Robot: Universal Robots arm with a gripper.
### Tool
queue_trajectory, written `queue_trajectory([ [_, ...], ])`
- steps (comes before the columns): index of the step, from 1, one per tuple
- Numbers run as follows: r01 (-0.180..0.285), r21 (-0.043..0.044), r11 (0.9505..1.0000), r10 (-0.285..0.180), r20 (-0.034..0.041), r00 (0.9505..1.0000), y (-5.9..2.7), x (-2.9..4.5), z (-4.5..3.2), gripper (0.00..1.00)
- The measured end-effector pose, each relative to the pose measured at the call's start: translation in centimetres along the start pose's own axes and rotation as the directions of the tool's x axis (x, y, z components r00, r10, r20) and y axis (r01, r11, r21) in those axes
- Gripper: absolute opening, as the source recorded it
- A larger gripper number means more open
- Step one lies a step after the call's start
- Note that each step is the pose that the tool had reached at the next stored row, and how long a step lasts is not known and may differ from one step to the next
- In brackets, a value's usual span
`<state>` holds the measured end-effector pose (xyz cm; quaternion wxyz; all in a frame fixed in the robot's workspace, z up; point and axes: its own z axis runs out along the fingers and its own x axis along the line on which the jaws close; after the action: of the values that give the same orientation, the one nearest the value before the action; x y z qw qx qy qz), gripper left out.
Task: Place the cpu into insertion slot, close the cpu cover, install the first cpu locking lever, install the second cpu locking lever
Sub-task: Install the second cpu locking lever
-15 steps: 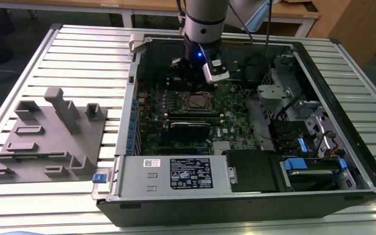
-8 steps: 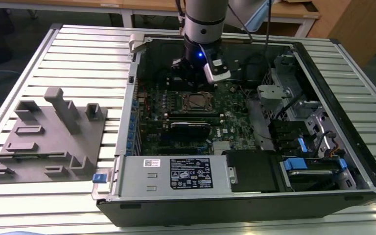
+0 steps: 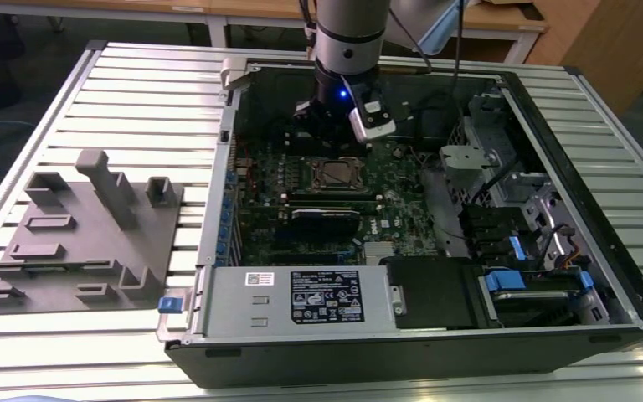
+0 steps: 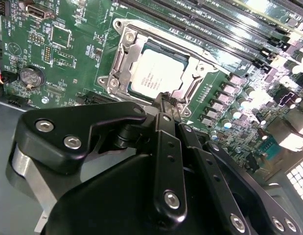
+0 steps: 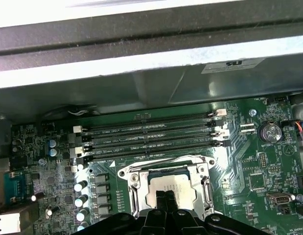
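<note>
Print is present but little of it can be made out. A white label (image 3: 325,295) with black print sits on the grey power supply housing (image 3: 244,316) in the exterior view. Faint print marks the cpu (image 4: 155,76) top, and white lettering marks the green motherboard (image 5: 268,166).

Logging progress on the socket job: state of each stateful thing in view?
cpu: seated in the slot, silver top up.
slot: filled.
cover: down around the cpu.
end effector: over the socket edge, fingertips together, holding nothing.
case: side panel off, board exposed.
memory slots: one module fitted, the rest empty.
</note>
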<state>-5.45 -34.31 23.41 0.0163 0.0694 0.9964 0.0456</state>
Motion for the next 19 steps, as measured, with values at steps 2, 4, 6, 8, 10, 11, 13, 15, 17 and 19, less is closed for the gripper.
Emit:
queue_trajectory([
  [2,0.000,0.0093,1.0000,0.000,0.0012,1.0000,0.00,0.00,-0.01,0.11],
  [4,0.001,0.0151,0.9999,-0.001,0.0020,1.0000,-0.01,-0.01,0.00,0.11],
  [6,0.001,0.0152,0.9999,-0.001,0.0021,1.0000,-0.01,-0.01,0.00,0.11],
  [8,0.001,0.0154,0.9999,-0.001,0.0020,1.0000,0.00,0.00,0.00,0.11],
  [10,0.001,0.0154,0.9999,-0.001,0.0020,1.0000,0.00,-0.04,0.00,0.11],
  [11,0.002,0.0154,0.9999,-0.002,0.0019,1.0000,0.01,-0.11,0.00,0.11],
  [13,0.005,0.0152,0.9999,-0.005,0.0017,1.0000,0.03,-0.23,0.01,0.11],
  [15,0.009,0.0151,0.9998,-0.009,0.0013,1.0000,0.04,-0.30,0.01,0.11],
  [17,0.010,0.0160,0.9998,-0.010,0.0013,1.0000,0.04,-0.30,0.02,0.11],
  [19,0.010,0.0192,0.9998,-0.010,0.0018,0.9999,0.04,-0.30,0.02,0.11],
])
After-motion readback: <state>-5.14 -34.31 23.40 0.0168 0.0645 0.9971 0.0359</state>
